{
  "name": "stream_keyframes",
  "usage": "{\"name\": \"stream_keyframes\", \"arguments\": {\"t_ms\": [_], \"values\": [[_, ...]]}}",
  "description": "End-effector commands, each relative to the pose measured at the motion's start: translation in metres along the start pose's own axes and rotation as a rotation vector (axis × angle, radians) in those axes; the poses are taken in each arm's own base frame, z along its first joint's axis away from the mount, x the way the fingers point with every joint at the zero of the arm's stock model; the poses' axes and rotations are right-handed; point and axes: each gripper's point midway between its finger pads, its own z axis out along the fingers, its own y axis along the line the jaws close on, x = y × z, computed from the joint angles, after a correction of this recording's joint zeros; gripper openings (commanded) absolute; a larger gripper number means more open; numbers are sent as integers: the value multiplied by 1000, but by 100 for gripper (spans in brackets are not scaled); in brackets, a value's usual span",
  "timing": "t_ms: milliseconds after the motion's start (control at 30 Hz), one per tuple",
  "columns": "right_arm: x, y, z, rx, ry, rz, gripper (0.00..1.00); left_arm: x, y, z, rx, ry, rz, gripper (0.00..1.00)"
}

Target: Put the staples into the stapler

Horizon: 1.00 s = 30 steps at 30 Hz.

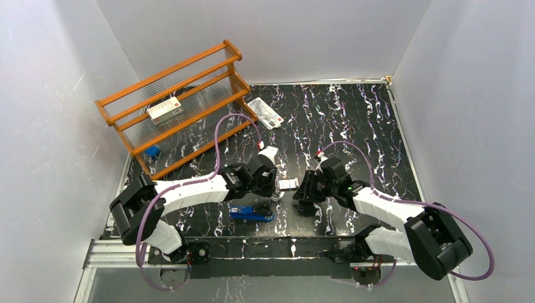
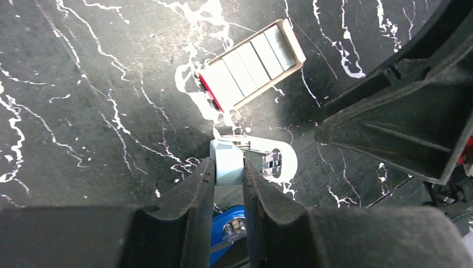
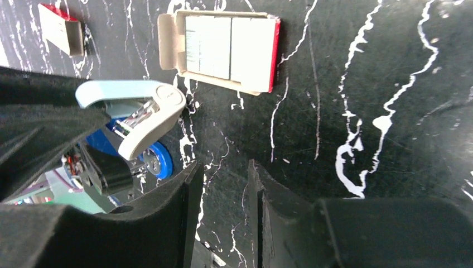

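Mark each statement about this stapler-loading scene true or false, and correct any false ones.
1. The left pincer grips the stapler by its raised pale lid. True.
2. The right pincer holds a staple strip. False: it is open, with nothing between its jaws.
3. The staples lie in their open tray on the table. True.
4. The wooden rack carries nothing. False: a red-and-white box sits on it.

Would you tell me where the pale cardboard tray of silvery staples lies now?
In the top view, the tray lies on the black marbled table, between the left gripper and the right gripper, beyond the blue stapler.
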Motion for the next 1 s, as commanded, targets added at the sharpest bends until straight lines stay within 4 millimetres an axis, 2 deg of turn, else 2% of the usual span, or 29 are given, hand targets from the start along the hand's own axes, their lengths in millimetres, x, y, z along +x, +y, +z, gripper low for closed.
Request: {"name": "stream_keyframes", "arguments": {"t_ms": [0, 300, 467, 733, 867, 967], "values": [[-3, 21, -2, -114, -9, -50, 45, -13, 12, -15, -54, -67, 46, 21], [-1, 36, -4, -205, 4, -44, 47, -22, 14, -19, -72, -96, 67, 20], [1, 51, -6, -302, 12, -62, 53, -28, 13, -20, -74, -108, 86, 20], [-15, 75, -9, -386, -20, -74, 63, -32, 9, -18, -64, -110, 95, 20], [-20, 73, -3, -341, -8, -48, 65, -34, 6, -20, -54, -113, 93, 20], [-18, 63, 6, -291, 13, -15, 62, -35, 4, -20, -46, -113, 89, 20]]}}
